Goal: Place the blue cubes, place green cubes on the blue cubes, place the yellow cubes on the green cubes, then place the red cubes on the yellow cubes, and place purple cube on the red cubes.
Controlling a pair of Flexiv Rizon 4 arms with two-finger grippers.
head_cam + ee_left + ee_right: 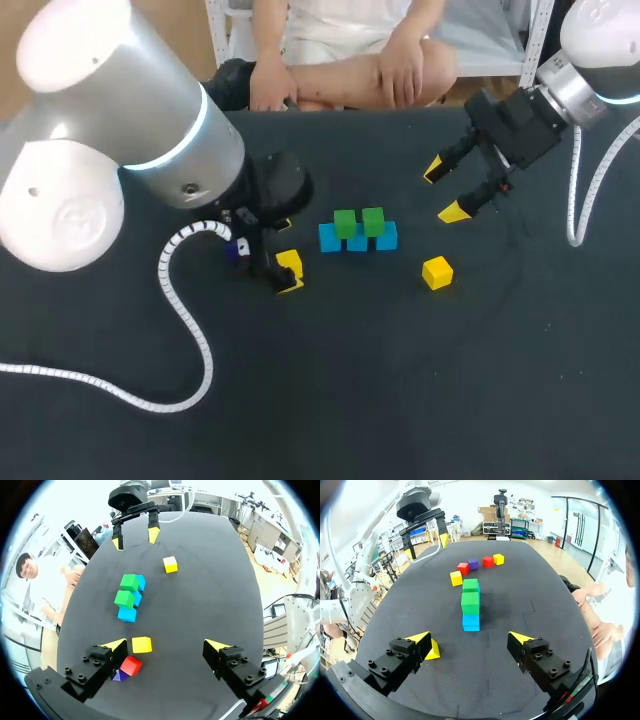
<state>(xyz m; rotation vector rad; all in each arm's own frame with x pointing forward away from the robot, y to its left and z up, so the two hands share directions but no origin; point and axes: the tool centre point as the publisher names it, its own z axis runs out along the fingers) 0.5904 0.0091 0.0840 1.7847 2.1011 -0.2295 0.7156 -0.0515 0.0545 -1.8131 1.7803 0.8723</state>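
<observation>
Three blue cubes [357, 241] lie in a row mid-table, with two green cubes [345, 222] on top, also seen ahead of my right gripper [470, 602]. One yellow cube [437, 272] sits alone to their right. Another yellow cube [142, 644] lies just inside one finger of my open left gripper [166, 645], with a red cube [131, 665] and a purple cube [119, 676] beside and under that finger. My right gripper [444, 191] hangs open and empty above the table, right of the stack. The right wrist view shows a far row: yellow, red [464, 568], purple [473, 564], red, yellow.
My left arm's big elbow [110, 120] hides the table's left rear in the head view, and its white cable [190, 330] loops over the cloth. A person's hands [400, 70] rest at the far edge.
</observation>
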